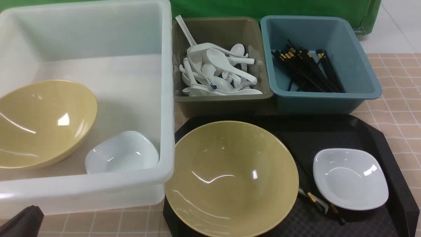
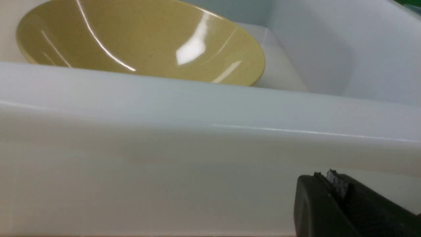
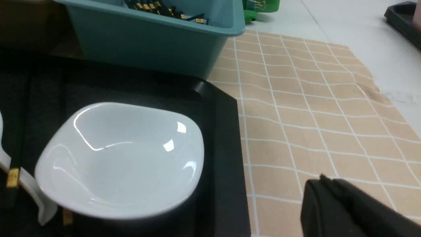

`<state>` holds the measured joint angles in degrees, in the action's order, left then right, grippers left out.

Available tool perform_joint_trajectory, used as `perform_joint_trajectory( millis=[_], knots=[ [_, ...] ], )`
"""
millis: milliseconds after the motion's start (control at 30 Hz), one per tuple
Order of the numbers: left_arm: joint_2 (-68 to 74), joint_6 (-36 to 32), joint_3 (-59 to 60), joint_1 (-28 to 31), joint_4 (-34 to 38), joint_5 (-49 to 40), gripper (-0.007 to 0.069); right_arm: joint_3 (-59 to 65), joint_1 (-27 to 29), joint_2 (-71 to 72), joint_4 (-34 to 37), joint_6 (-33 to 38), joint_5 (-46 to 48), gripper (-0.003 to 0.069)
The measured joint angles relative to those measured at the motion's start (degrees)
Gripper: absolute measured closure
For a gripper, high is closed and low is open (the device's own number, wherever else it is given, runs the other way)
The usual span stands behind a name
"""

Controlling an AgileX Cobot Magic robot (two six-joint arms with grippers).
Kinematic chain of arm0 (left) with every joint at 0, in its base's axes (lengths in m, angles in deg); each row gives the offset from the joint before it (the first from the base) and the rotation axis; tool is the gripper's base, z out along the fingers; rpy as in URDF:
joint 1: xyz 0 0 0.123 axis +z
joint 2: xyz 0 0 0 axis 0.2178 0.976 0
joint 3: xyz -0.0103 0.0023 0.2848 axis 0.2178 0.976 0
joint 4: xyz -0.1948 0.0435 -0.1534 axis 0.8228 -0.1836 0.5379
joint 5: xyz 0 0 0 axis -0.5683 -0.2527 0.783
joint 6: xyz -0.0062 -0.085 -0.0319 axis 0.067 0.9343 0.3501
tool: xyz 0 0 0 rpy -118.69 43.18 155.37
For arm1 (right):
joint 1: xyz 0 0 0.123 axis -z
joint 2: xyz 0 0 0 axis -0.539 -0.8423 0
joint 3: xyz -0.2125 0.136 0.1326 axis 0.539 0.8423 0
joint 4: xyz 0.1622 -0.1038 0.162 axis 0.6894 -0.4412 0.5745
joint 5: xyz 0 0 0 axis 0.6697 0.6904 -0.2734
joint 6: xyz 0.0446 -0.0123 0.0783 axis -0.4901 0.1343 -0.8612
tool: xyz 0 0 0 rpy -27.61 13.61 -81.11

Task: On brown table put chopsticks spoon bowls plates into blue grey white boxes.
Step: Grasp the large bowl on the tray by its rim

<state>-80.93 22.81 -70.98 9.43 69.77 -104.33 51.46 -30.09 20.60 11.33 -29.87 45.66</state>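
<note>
A yellow bowl sits on the black tray with a white square plate to its right. Black chopsticks and a white spoon handle lie between them, partly under the plate. The white box holds another yellow bowl and a white plate. The grey box holds white spoons. The blue box holds black chopsticks. My left gripper is shut and empty, low outside the white box's near wall. My right gripper is shut and empty over the tablecloth beside the tray.
The checked brown tablecloth shows to the right of the tray and the blue box. A green backdrop stands behind the boxes. White table top lies past the tablecloth's far right corner.
</note>
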Motion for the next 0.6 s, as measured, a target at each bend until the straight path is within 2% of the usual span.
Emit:
perform_joint_trajectory(
  millis=[600],
  knots=[
    [0.00,0.00,0.00,0.00,-0.41,0.00,0.0623,0.00,0.00,0.00,0.00,0.00,0.00,0.0599]
  ],
)
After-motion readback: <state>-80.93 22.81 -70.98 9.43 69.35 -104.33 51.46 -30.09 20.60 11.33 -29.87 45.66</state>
